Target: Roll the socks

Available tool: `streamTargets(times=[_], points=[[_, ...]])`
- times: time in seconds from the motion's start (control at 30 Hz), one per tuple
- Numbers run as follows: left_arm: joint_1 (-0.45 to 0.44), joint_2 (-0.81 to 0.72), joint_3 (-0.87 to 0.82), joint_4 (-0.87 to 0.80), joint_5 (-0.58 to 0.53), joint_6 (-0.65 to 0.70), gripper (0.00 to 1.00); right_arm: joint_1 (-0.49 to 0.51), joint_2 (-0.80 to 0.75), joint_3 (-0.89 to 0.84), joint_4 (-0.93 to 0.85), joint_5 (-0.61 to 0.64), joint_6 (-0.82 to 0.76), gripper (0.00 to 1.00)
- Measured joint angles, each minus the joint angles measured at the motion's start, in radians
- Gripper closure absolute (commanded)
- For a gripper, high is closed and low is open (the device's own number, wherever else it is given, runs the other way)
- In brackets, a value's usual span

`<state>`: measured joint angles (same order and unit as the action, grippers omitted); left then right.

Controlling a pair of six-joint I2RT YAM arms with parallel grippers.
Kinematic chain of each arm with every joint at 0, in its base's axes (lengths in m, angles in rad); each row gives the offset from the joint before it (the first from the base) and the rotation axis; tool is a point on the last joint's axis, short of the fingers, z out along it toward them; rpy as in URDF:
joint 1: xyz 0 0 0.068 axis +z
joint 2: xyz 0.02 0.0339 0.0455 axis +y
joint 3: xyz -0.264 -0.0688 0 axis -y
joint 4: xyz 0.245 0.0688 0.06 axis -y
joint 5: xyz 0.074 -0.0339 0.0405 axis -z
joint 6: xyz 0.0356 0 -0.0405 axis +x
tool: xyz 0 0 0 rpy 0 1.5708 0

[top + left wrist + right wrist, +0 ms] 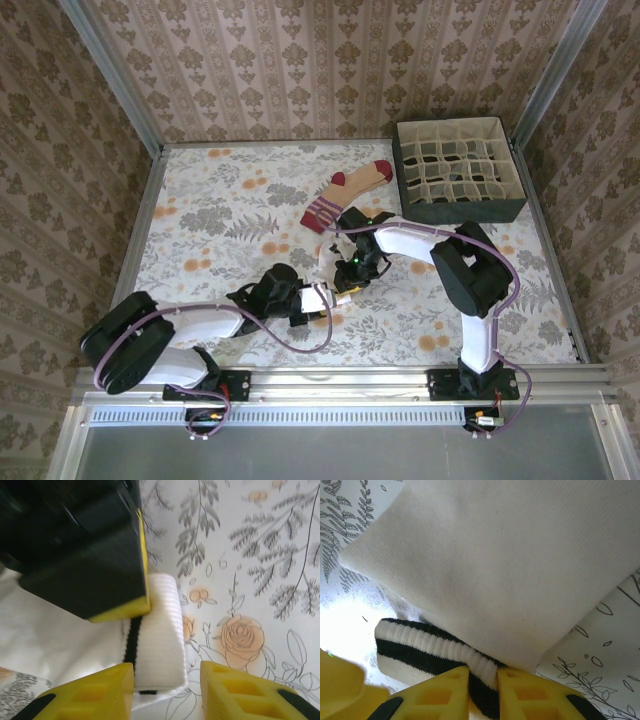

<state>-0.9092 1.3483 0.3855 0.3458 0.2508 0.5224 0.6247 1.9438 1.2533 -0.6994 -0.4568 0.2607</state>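
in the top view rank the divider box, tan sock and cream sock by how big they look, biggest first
1. divider box, clearly the largest.
2. tan sock.
3. cream sock, smallest as seen, but it is partly covered, so its real extent is unsure.

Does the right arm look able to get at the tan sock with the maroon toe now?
Probably not yet. The right gripper is shut on the striped cuff of the cream sock. The tan sock lies beyond its wrist with nothing between, so once it lets go, the way looks free.
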Motion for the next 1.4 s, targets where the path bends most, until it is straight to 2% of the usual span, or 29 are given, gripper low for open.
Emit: streamTargets(times=[0.43,0.5,0.63,0.77,0.83,0.93,1.07,1.4], points=[[-0.015,0.13,0.048,0.024,-0.043,0.051,0.65,-0.001,0.0,0.002,-0.004,-0.003,-0.023,0.81],[-0.021,0.143,0.053,0.034,-0.059,0.051,0.69,-0.001,0.0,0.002,-0.004,-0.003,-0.023,0.81],[-0.04,0.17,0.07,0.049,-0.098,0.03,0.84,-0.007,0.0,0.002,-0.008,-0.007,-0.023,0.79],[-0.057,0.183,0.076,0.072,-0.118,-0.009,0.99,-0.02,-0.013,-0.013,-0.005,-0.007,-0.027,0.71],[-0.058,0.185,0.085,0.065,-0.116,-0.038,1.0,-0.026,-0.037,-0.043,0.02,-0.008,-0.026,0.64],[-0.038,0.188,0.104,0.039,-0.069,-0.087,1.0,-0.037,-0.091,-0.111,0.085,-0.016,-0.014,0.6],[0.009,0.189,0.117,0.004,0.027,-0.169,1.0,-0.05,-0.163,-0.195,0.174,-0.018,0.006,0.59],[0.105,0.2,0.146,-0.079,0.242,-0.348,1.0,-0.053,-0.294,-0.293,0.413,-0.035,0.031,0.68]])
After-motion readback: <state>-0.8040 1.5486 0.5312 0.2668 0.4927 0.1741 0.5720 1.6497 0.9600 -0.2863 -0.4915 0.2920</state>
